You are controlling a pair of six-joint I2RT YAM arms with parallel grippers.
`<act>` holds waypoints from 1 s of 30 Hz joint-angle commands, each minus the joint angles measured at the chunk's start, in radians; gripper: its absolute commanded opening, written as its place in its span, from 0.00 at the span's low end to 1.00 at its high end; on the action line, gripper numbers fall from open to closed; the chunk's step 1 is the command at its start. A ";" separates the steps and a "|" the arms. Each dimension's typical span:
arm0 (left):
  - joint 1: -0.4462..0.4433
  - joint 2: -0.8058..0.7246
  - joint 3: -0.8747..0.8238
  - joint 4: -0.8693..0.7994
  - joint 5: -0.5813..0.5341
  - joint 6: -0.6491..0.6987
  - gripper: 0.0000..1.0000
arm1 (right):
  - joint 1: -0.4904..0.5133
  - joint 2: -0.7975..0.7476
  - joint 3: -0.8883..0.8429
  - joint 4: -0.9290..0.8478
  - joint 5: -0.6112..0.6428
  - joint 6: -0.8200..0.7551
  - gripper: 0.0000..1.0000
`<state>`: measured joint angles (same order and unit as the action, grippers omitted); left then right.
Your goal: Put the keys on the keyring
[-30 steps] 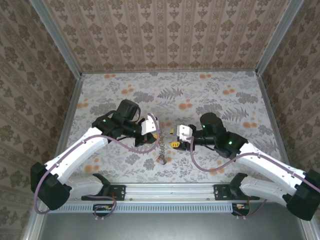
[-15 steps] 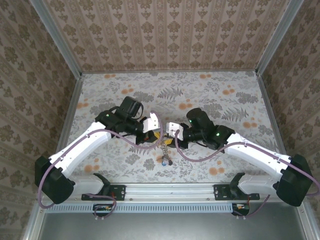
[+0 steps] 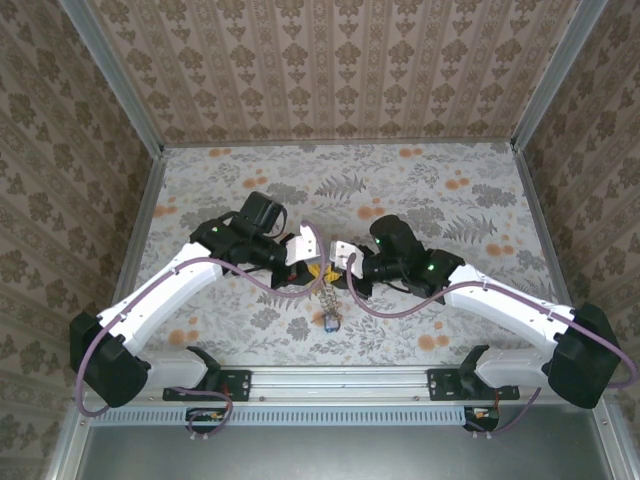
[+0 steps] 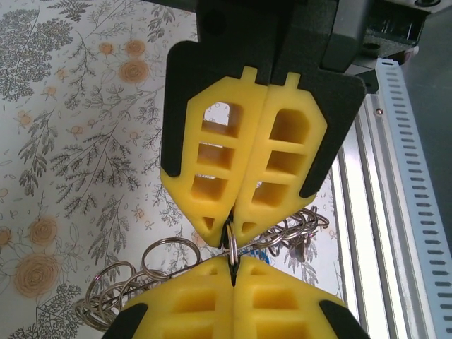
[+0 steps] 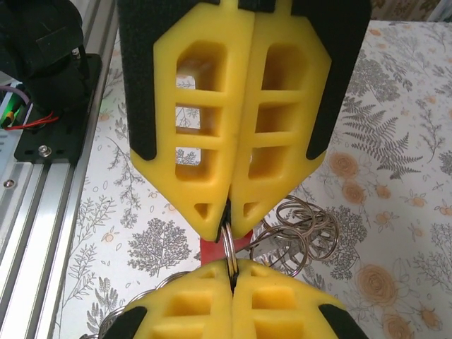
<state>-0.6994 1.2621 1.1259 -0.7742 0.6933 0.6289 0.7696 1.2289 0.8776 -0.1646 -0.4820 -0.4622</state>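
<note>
Left tool [image 4: 232,224] and right tool [image 5: 229,220] are meeting tip to tip, both pinching the keyring [image 3: 324,291] above the table [image 3: 450,200]. Keys [image 3: 330,320] are dangling below, seemingly attached. Whether any are remaining unthreaded cannot be told.

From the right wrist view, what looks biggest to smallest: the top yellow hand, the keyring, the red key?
1. Left hand, though it is nearest the camera, so unsure.
2. Keyring.
3. Red key, partly hidden.
</note>
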 commanded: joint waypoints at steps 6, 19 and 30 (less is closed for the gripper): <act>0.028 -0.085 -0.086 0.115 0.077 -0.055 0.12 | 0.002 -0.058 -0.138 0.454 -0.059 0.278 0.00; 0.039 -0.155 -0.182 0.236 0.113 -0.152 0.18 | 0.004 -0.083 -0.314 0.906 0.031 0.485 0.00; 0.045 -0.166 -0.202 0.282 0.113 -0.177 0.00 | 0.010 -0.081 -0.353 1.007 0.031 0.527 0.00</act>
<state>-0.6525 1.1019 0.9356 -0.4656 0.7708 0.4656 0.7734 1.1790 0.5091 0.6716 -0.4622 0.0383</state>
